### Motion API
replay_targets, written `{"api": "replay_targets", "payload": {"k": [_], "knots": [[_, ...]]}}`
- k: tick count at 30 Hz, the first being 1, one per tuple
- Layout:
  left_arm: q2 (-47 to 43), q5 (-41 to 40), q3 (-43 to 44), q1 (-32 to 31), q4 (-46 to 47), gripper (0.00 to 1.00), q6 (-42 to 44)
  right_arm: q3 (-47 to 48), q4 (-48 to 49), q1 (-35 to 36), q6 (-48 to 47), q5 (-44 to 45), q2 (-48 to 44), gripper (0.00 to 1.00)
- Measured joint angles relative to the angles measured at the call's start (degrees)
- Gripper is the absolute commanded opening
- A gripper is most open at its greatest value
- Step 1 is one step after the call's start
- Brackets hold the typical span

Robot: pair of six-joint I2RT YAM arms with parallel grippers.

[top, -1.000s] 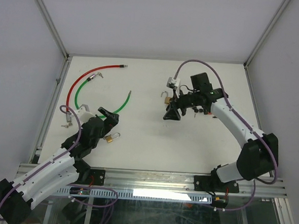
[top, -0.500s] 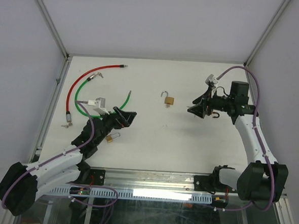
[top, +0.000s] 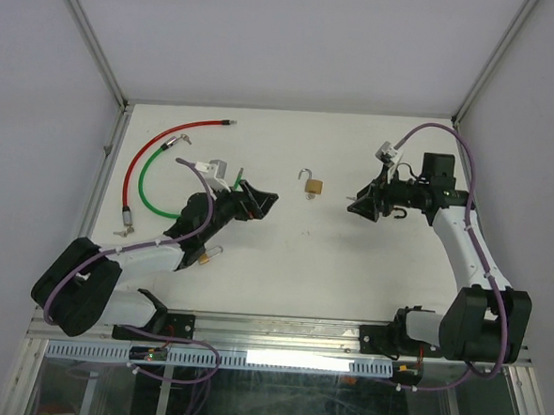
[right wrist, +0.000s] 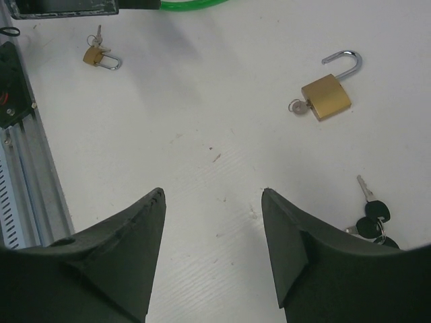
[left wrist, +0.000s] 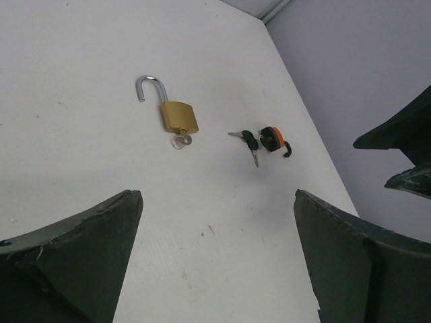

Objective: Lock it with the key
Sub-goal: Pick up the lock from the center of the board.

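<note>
Padlock [left wrist: 179,117]: I see the shackle open, key [left wrist: 180,140] in its base.
Left gripper [left wrist: 217,195]: wide, empty, left of padlock.
Right gripper [right wrist: 212,195]: wide, empty, right of padlock.

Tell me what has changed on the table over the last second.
The right gripper pulled back rightward from the open brass padlock, leaving it where it lay. The left gripper swung forward from the small padlock toward the brass one. Both padlocks, the red cable and the green cable stayed put.
</note>
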Motion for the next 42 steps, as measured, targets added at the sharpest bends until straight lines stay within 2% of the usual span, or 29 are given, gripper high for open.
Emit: {"api": "replay_targets", "payload": {"k": [9,21,24,28,33,42], "knots": [[11.98,4.74,3.26,0.0,7.52,0.99,-2.82,0.72,-1.33,0.0,-1.57,1.16,-0.02,0.61],[21.66,5.68,10.1,-0.33,7.15,0.89,-3.48,0.72,-1.31,0.28,-2.19,2.43,0.02,0.61],[23.58,3.5,13.62,-1.25,3.8,0.82,-2.73,0.72,-1.29,0.33,-2.19,2.89,0.13,0.62],[27.96,0.13,23.63,-2.43,-5.29,0.78,-2.43,0.72,-1.29,0.33,-2.19,3.37,0.37,0.61],[34.62,-7.98,39.04,-4.66,-20.37,0.78,-2.38,0.72,-1.25,0.33,-2.19,3.85,0.79,0.61],[45.79,-19.26,54.21,-9.16,-34.99,0.77,1.55,0.72,-1.25,0.09,-2.16,4.5,1.6,0.61]]}}
